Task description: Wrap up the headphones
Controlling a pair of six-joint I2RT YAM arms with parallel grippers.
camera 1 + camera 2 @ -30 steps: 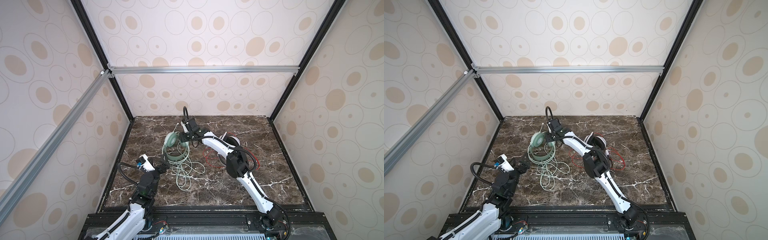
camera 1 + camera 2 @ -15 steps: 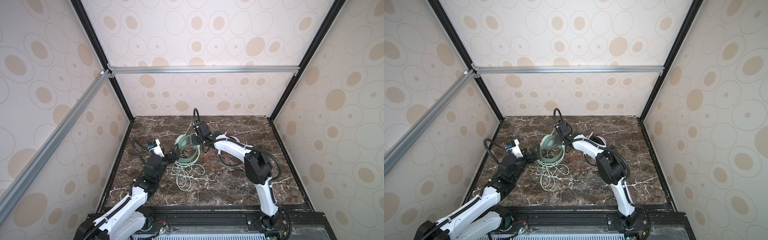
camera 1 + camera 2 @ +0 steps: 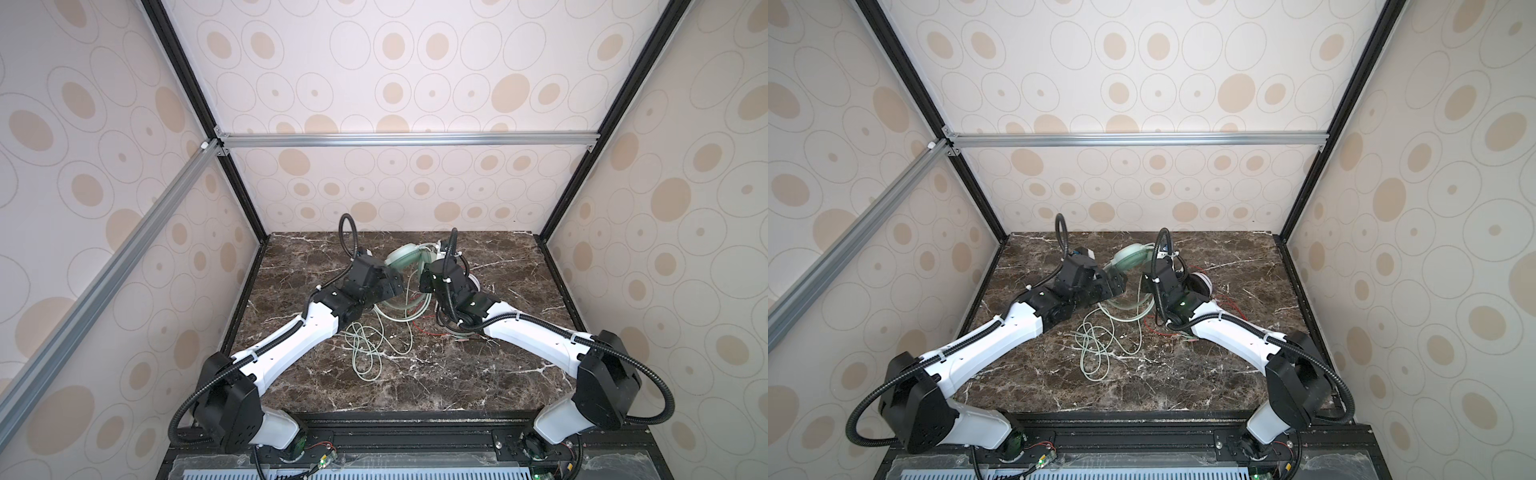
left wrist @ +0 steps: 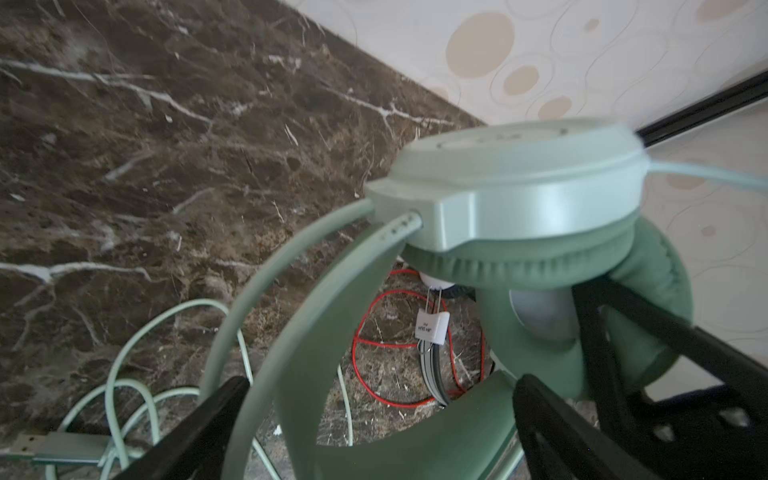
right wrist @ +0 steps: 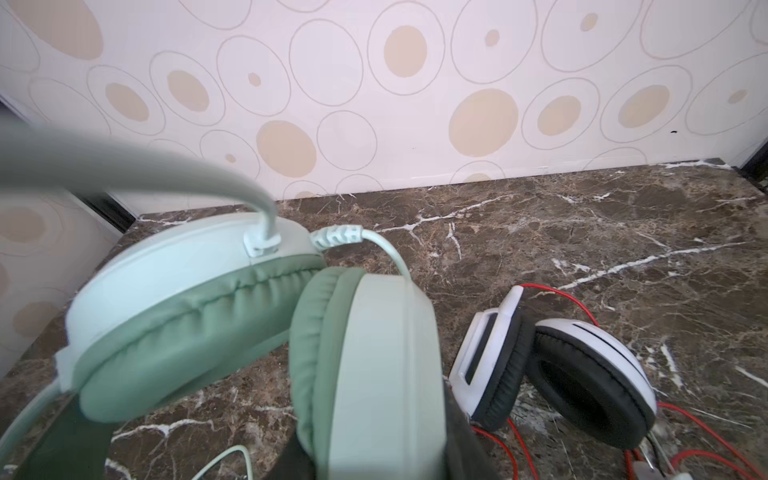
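**End effectors.** The right gripper [image 5: 374, 453] was clamped on one ear cup [image 5: 386, 374] of the mint-green headset [image 3: 401, 258], with a finger on each side of the cup. The headset appeared to be raised off the marble table [image 3: 478, 374]. The left gripper [image 4: 382, 399] was spread to its full width. Its fingers stood on either side of the headband [image 4: 316, 332], and no grip had been made.

**Location of the work.** In both top views the mint-green headset lay at 12 o'clock of the table centre, between the two wrists. Its pale green cable [image 3: 374, 345] trailed toward 7 o'clock in loose loops and ended in a flat plug [image 4: 62, 446]. The white-and-black headset [image 5: 561, 374] lay on the table at about 4 o'clock of the mint one. Its red cable [image 4: 374, 299] was scattered around it.

**Progress.** No turn of either cable was wound around a headset. The work was judged to be at an early stage. The mint headset was secured for handling, its cable was not yet gathered, and the second headset was untouched.

**Markings.** A white tag [image 4: 432, 328] hung near the red cable. It carried small sideways print that was too small to read reliably. A faint mark on the mint ear cup face was illegible.
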